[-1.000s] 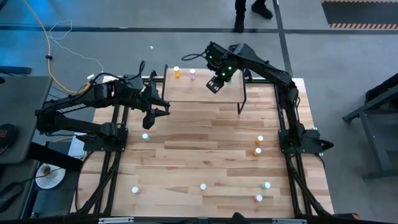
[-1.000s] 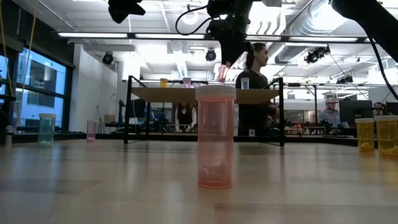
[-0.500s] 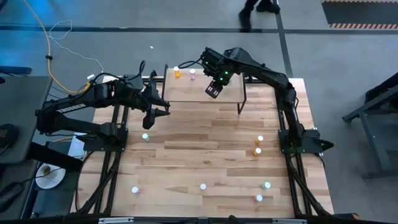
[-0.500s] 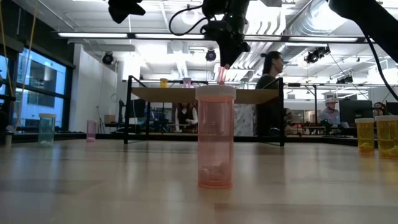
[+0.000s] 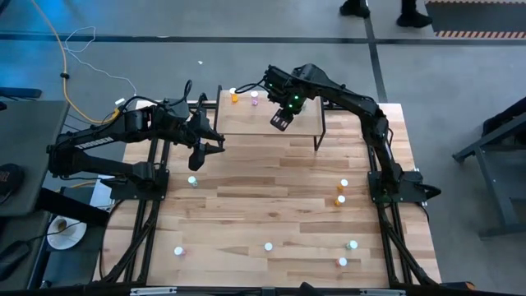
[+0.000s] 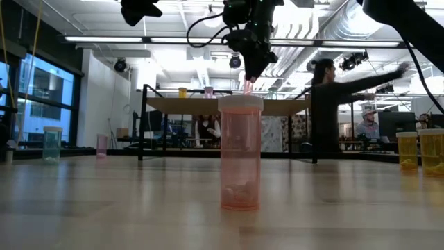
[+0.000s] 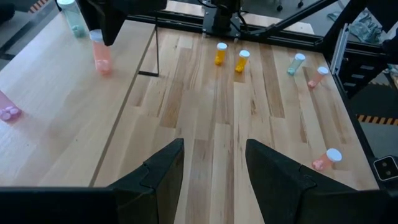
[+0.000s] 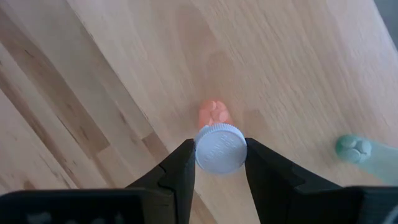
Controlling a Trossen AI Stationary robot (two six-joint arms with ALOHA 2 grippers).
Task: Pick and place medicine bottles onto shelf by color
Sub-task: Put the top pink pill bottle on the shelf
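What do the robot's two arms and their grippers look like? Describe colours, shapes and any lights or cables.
Both arms are dark, jointed tubes on black frames. The right gripper has two black, wedge-shaped fingers, as does the left gripper. Small green lights glow on the right wrist, and a black cable loops beside it.

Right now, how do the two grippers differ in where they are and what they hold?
The right gripper hangs over the small light-wood shelf, its jaws clamped on a white-capped pink medicine bottle. The left gripper hovers above the wooden tabletop, jaws apart and empty. Both are dark two-finger grippers.
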